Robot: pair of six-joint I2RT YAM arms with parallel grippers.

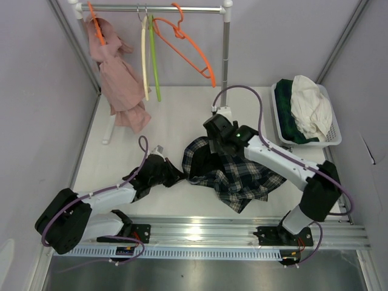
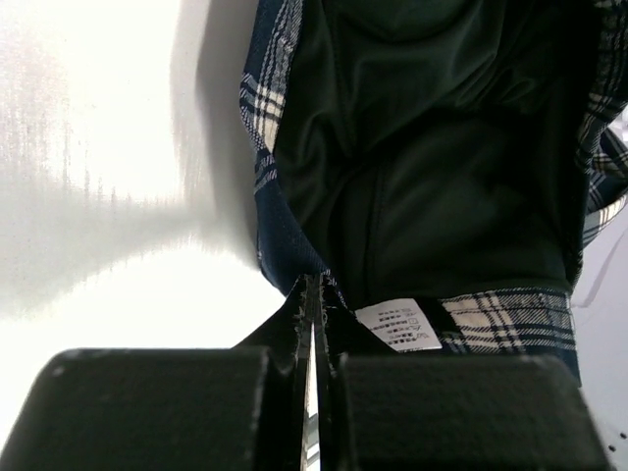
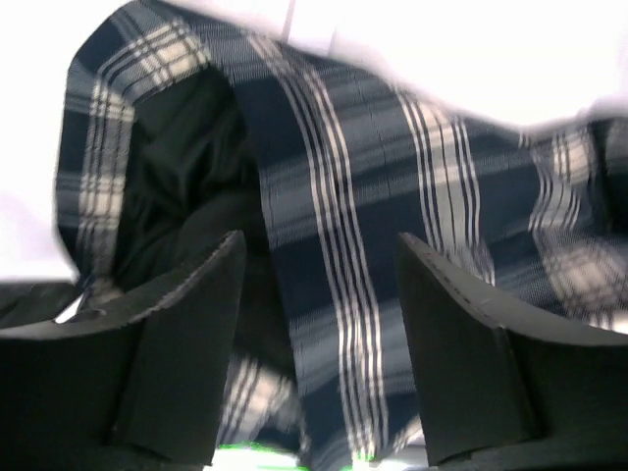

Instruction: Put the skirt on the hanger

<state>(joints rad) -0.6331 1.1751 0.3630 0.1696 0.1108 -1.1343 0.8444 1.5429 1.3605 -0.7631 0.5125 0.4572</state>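
Meanwhile, the left gripper (image 2: 312, 294) pinched the skirt (image 1: 233, 173) at its left edge; the right gripper (image 3: 319, 255) hung spread just above the skirt's top.

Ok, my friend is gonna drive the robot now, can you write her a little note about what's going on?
Left jaws: shut on the edge of the skirt, close to its label.
Right jaws: open, over the plaid cloth, holding nothing.
Skirt: crumpled on the table between the two arms.
Free orange hanger: up on the rail, untouched.
Done: one side of the skirt is gripped.
Left: grip it with the right jaws too, then get it onto the hanger.
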